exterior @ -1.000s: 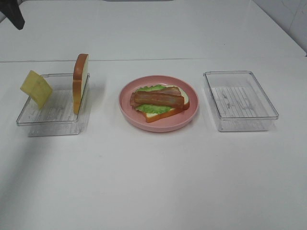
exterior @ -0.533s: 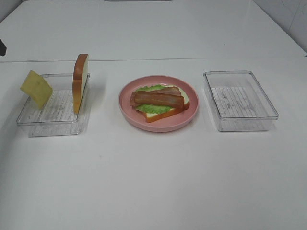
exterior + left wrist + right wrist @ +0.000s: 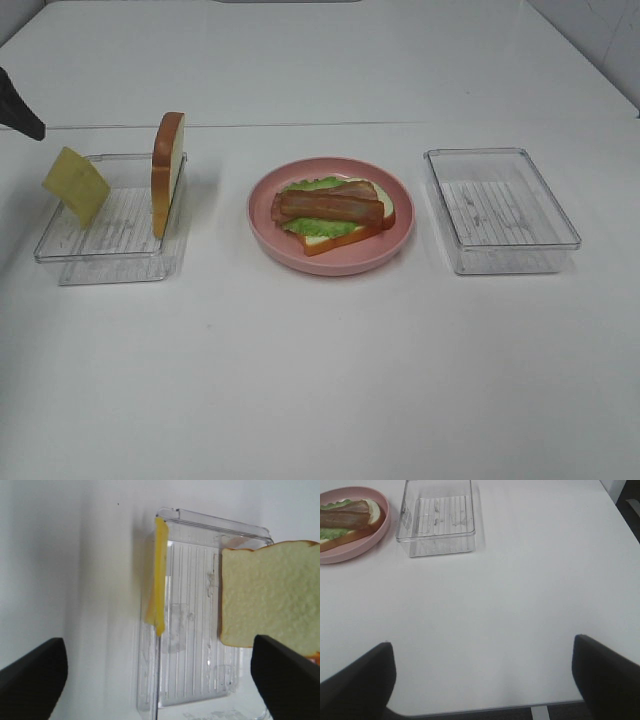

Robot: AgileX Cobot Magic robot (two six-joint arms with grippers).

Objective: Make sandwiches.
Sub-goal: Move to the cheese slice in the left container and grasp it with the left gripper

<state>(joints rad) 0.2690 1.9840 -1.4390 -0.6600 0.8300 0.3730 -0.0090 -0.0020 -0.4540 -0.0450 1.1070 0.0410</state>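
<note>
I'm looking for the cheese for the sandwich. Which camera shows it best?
The exterior high view: the yellow cheese slice shows its flat face, leaning on the rim of the left clear tray. The left wrist view is nearer but sees it edge-on. The right wrist view misses it.

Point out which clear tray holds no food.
The tray right of the pink plate; the left tray holds cheese and an upright bread slice.

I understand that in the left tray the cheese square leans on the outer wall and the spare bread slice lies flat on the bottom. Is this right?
Not quite. The bread slice stands upright on its edge, by the left tray's wall nearer the plate; the cheese square does lean on the outer wall. The exterior high view shows this.
</note>
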